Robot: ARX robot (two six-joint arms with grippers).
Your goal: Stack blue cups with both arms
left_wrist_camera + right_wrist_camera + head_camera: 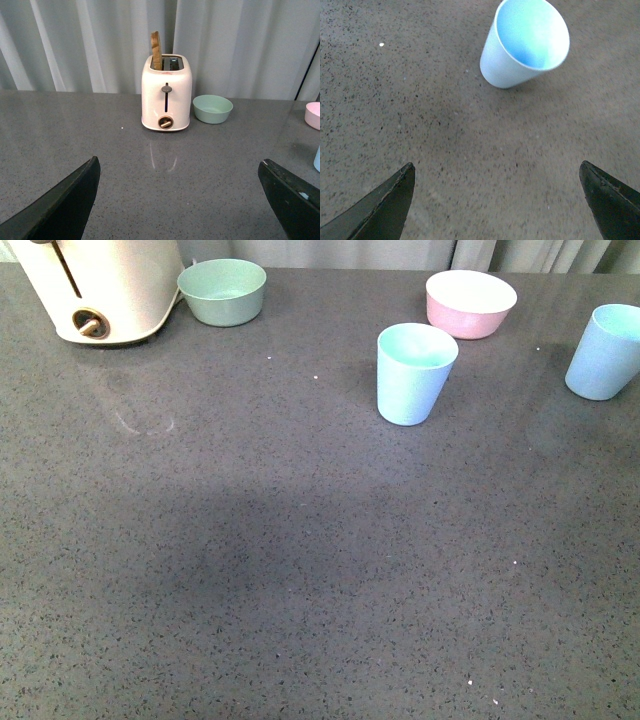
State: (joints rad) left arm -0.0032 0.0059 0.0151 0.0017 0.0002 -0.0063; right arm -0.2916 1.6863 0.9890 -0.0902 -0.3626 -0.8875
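— Surface and room?
— Grey speckled stone countertop (300,590), glossy enough to mirror the cream toaster (166,92) faintly. Backed by a pale pleated curtain (75,45).
— Around the toaster?
— Straight ahead of the left gripper (179,160), well beyond its tips. Brown slice (156,50) standing in one slot. Mint-green bowl (212,108) just beside.
— Arm poses?
— Left gripper held low and level, facing the curtain, black fingers (65,205) spread wide, gripping nothing. Right gripper (497,163) tilted down at the counter, likewise parted wide and empty.
— And the cups?
— Both upright, well apart. Central blue cup (414,372) near the pink bowl (470,303); edge blue cup (607,352) cut off by the frame. From the right wrist, a single blue cup (525,42) ahead of the open jaws, beyond the tips, not between them, touching neither finger. It is the edge one of the two.
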